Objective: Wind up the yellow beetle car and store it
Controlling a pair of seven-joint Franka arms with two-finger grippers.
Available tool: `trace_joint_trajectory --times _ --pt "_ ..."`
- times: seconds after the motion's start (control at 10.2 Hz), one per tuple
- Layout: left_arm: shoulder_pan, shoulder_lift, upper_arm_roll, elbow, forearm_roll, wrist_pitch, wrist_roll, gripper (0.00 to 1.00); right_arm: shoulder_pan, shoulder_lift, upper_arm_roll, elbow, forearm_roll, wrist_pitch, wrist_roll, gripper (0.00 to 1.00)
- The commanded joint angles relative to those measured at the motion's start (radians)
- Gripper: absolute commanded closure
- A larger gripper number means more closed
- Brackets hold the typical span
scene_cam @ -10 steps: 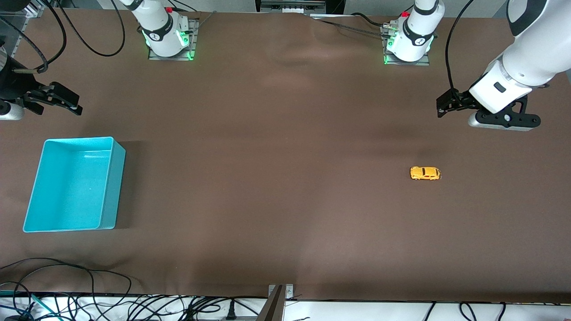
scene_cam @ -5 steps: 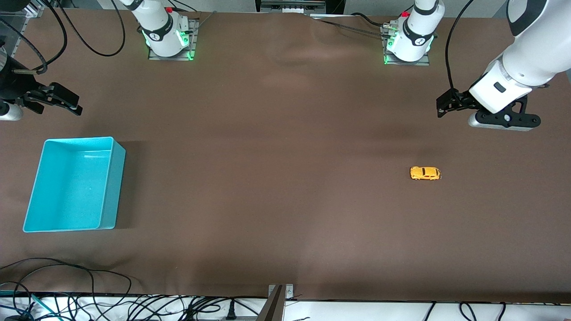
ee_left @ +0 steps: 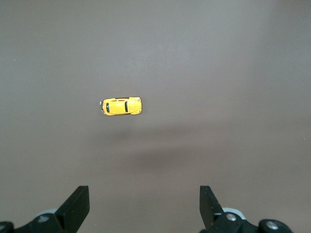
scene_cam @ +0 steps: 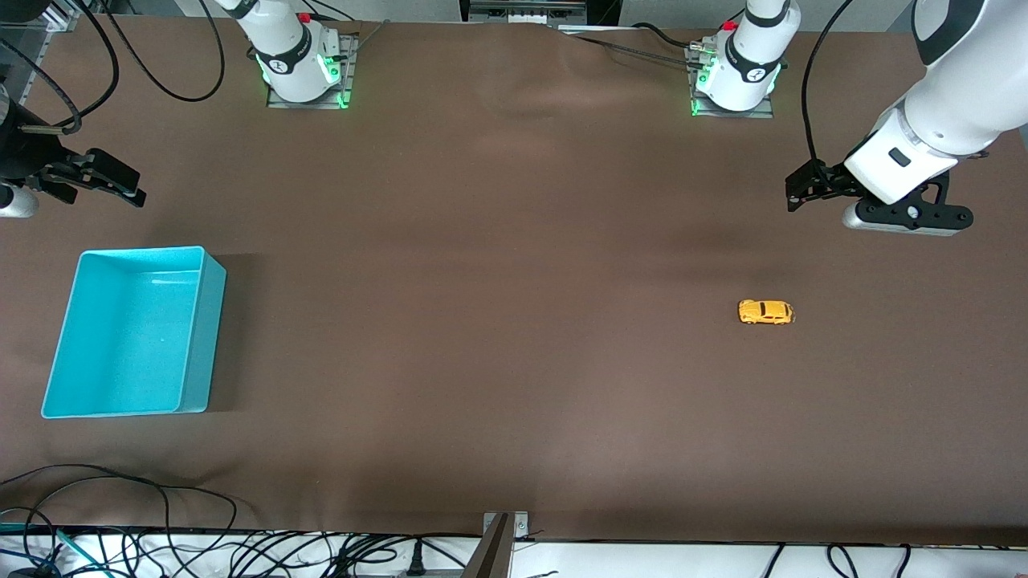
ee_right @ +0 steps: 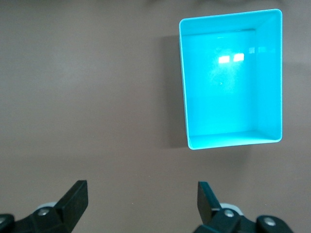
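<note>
The yellow beetle car (scene_cam: 765,312) is a tiny yellow-orange toy with dark windows, standing on the brown table toward the left arm's end. It also shows in the left wrist view (ee_left: 121,106). My left gripper (scene_cam: 795,191) hangs open and empty in the air above the table, apart from the car; its open jaws show in the left wrist view (ee_left: 145,204). My right gripper (scene_cam: 132,191) is open and empty, up in the air at the right arm's end; the right wrist view (ee_right: 142,201) shows its jaws wide apart.
A turquoise bin (scene_cam: 210,321) stands empty at the right arm's end of the table, also in the right wrist view (ee_right: 183,87). Cables (scene_cam: 120,530) lie along the table edge nearest the front camera. The arm bases (scene_cam: 301,64) stand at the table's back edge.
The right gripper has drifted slightly toward the right arm's end of the table. The left arm, the car and the bin have not moved.
</note>
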Motion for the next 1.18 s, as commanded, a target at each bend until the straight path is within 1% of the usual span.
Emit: trace_joint_trajectory --times 0.0,0.39,1.08 --pt "-0.009 0.007 0.007 0.021 -0.013 -0.019 0.014 0.00 -0.002 0.008 -0.009 0.019 0.001 -0.019 0.005 0.00" --pt "-0.007 0.007 0.007 0.021 -0.013 -0.019 0.013 0.00 0.000 0.007 -0.012 0.004 0.008 -0.030 0.011 0.00" --pt "-0.007 0.007 0.007 0.021 -0.013 -0.019 0.014 0.00 0.000 0.011 -0.012 0.010 0.008 -0.045 0.002 0.00"
